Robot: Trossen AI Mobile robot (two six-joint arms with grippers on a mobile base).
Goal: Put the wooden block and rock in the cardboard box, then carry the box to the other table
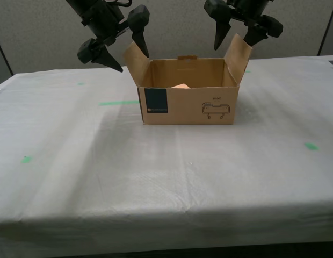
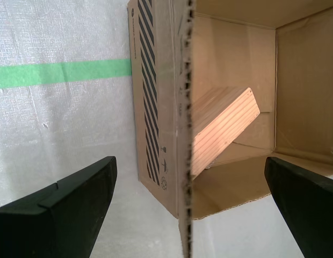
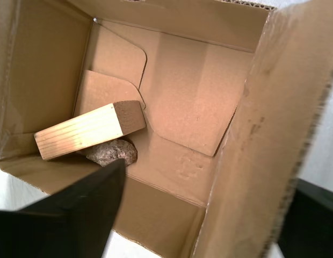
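First wrist view: wooden block (image 3: 88,131) and rock (image 3: 113,152) lie boxed below my first gripper (image 3: 198,215); both grippers spread, empty; box (image 1: 188,102) sits on the cloth-draped table (image 1: 166,172).

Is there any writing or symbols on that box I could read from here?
"HAND": faint print above the line drawing on the cardboard box, only just readable.
Dark blue label: a small white line at its foot, too small to read.
Box side in the second wrist view: diagonal black stripes and small handling symbols, no readable words.
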